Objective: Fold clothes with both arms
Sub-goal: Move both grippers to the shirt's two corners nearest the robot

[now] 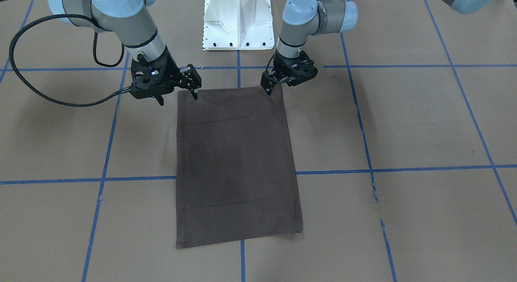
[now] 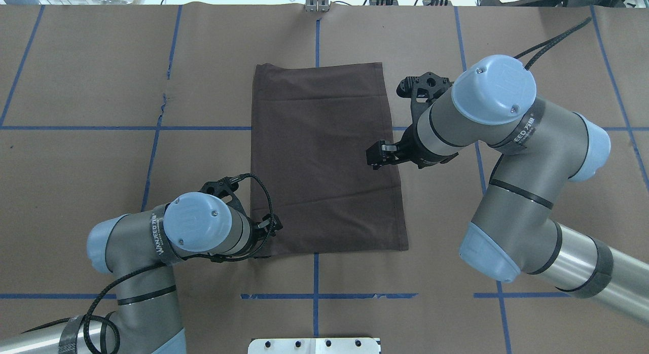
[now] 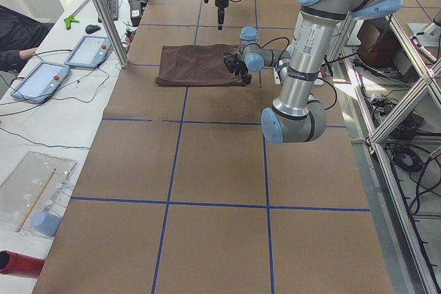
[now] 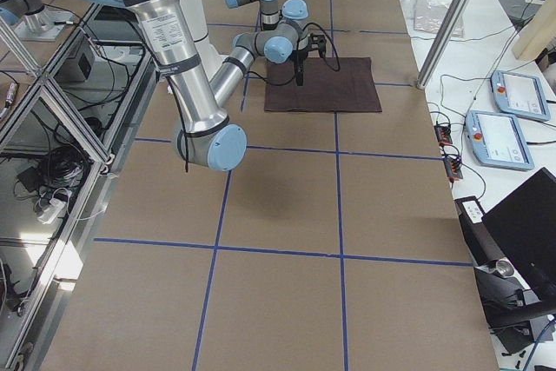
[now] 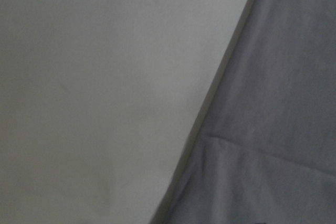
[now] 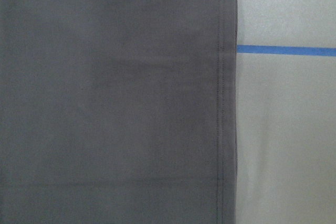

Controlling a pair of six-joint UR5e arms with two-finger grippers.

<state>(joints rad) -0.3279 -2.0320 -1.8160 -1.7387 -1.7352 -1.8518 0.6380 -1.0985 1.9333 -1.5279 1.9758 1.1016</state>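
Note:
The dark brown T-shirt (image 1: 238,160) lies flat on the brown table, folded into a tall rectangle; collar, logo and tags are hidden. It also shows in the overhead view (image 2: 324,156). My left gripper (image 1: 268,89) is low at the shirt's corner nearest the robot on my left (image 2: 271,231); it is still mostly open and starting to close. The left wrist view shows the shirt's edge (image 5: 273,129) close up. My right gripper (image 2: 374,156) hangs above the shirt's right edge, open and empty (image 4: 300,76). The right wrist view shows the hemmed edge (image 6: 220,103).
The white pedestal base (image 1: 238,23) stands at the robot's side of the table. Blue tape lines (image 1: 133,178) cross the brown paper. Teach tablets (image 3: 41,80) and a metal post (image 3: 103,15) are on the operators' side, off the paper.

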